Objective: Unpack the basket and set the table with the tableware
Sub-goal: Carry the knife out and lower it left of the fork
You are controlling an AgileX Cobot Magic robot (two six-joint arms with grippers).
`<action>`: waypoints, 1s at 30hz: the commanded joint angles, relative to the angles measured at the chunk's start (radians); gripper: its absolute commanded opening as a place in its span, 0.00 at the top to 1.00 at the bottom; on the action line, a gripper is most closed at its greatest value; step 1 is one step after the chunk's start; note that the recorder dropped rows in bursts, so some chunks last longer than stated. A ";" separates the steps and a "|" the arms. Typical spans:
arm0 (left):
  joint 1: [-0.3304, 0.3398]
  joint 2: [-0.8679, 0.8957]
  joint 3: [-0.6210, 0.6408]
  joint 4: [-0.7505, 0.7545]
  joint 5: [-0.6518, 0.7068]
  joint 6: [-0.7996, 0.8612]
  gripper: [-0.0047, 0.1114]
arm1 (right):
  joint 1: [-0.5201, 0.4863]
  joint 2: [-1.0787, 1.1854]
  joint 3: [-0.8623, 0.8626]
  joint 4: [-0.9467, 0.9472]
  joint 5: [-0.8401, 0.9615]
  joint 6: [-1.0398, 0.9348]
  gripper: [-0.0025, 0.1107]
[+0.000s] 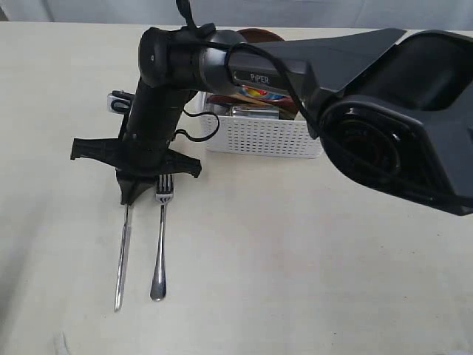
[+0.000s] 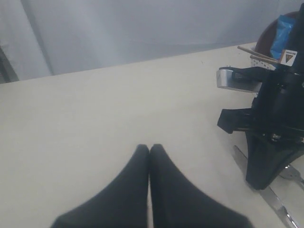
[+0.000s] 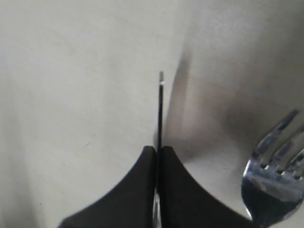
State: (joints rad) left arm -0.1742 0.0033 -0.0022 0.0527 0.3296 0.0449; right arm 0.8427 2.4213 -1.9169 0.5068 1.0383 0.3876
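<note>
My right gripper [image 1: 134, 194] reaches across to the left half of the table [image 1: 295, 266] and is shut on the blade end of the steel knife [image 1: 122, 255]. In the right wrist view the knife [image 3: 160, 109] shows edge-on between the closed fingers of the right gripper [image 3: 157, 149]. The steel fork [image 1: 159, 251] lies just right of the knife and parallel to it, tines [image 3: 278, 164] by the gripper. Behind stands the white basket [image 1: 259, 139] with the reddish-brown plate [image 1: 255, 35] leaning in it. My left gripper [image 2: 149, 148] is shut and empty over bare tabletop.
A blue chip bag [image 2: 285, 29] and wooden chopsticks [image 2: 254, 52] stick out of the basket. The right arm's dark body [image 1: 384, 111] stretches over the basket and fills the upper right of the exterior view. Pale tabletop spreads in front of the basket and to the right.
</note>
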 commanded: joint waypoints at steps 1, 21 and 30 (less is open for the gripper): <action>0.002 -0.003 0.002 -0.002 -0.008 0.000 0.96 | -0.002 0.002 0.001 -0.020 0.013 0.001 0.98; 0.002 -0.003 0.002 -0.002 -0.008 0.000 0.96 | 0.009 -0.080 -0.001 -0.125 -0.010 -0.084 0.62; 0.002 -0.003 0.002 -0.002 -0.008 0.000 0.96 | 0.241 -0.133 -0.001 -0.507 0.183 -0.020 0.62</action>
State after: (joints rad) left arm -0.1742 0.0033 -0.0022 0.0527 0.3296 0.0449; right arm 1.0042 2.2924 -1.9169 0.1016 1.1860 0.3293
